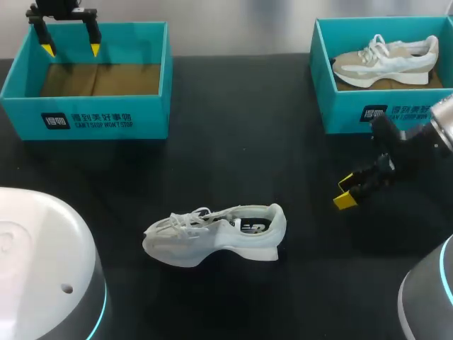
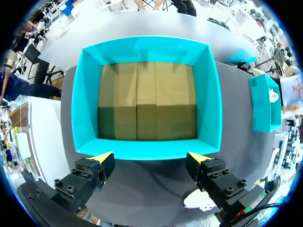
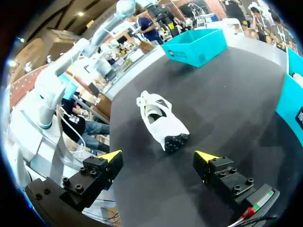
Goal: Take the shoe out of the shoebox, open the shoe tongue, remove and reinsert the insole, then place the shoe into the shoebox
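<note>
I'm holding left end effector [image 1: 71, 49] open over a printed box [image 1: 85, 117]; right end effector [image 3: 158, 156] is hovering open, low, facing the shoe [image 1: 205, 244]

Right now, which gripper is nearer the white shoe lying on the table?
Right. The right gripper stands off the heel of the white shoe; the left gripper hangs over the empty shoebox.

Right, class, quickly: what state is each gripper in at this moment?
Left gripper: open, holding nothing, over the empty box.
Right gripper: open, holding nothing, shoe ahead of it.
</note>
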Action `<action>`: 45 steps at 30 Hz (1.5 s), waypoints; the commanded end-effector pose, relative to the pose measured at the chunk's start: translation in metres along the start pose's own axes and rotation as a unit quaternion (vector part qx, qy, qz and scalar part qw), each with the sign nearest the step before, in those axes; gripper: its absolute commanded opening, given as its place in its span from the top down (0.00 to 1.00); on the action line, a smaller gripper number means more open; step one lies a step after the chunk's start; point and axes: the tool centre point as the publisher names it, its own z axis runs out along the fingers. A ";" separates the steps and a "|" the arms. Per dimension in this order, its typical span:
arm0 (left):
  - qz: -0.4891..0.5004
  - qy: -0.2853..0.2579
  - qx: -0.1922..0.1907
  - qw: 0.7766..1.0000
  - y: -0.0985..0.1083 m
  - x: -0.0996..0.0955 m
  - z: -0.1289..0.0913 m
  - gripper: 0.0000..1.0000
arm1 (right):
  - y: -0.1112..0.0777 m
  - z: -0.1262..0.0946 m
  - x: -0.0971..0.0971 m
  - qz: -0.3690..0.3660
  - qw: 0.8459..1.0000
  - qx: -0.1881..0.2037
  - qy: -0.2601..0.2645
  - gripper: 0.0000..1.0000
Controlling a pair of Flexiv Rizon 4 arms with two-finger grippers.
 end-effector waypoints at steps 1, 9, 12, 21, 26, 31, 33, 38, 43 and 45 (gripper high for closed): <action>0.000 0.000 0.000 1.000 0.000 0.000 0.000 0.00 | 0.001 0.010 0.001 -0.015 0.999 -0.036 -0.031 0.00; 0.000 0.000 0.000 1.000 0.000 0.000 0.000 0.00 | 0.003 0.005 0.002 -0.011 0.995 -0.054 -0.088 0.00; 0.000 0.000 0.000 1.000 0.000 0.000 0.000 0.00 | 0.003 0.005 0.002 -0.011 0.995 -0.054 -0.088 0.00; 0.000 0.000 0.000 1.000 0.000 0.000 0.000 0.00 | -0.011 0.011 -0.008 -0.071 0.991 -0.086 -0.070 0.00; 0.000 0.000 0.000 1.000 0.000 0.000 0.000 0.00 | -0.038 0.007 -0.026 -0.156 0.977 -0.143 -0.036 0.00; 0.000 0.000 0.000 1.000 0.000 0.000 0.000 0.00 | -0.046 0.008 -0.032 -0.205 0.966 -0.153 -0.027 0.00; 0.000 0.000 0.000 1.000 0.000 0.000 0.000 0.00 | -0.046 0.008 -0.032 -0.205 0.966 -0.153 -0.027 0.00; 0.000 0.000 0.000 1.000 0.000 0.000 0.000 0.00 | -0.046 0.008 -0.032 -0.205 0.966 -0.153 -0.027 0.00; 0.000 0.000 0.000 1.000 0.000 0.000 0.000 0.00 | -0.046 0.008 -0.032 -0.205 0.966 -0.153 -0.027 0.00; 0.000 0.000 0.000 1.000 0.000 0.000 0.000 0.00 | -0.046 0.008 -0.032 -0.205 0.966 -0.153 -0.027 0.00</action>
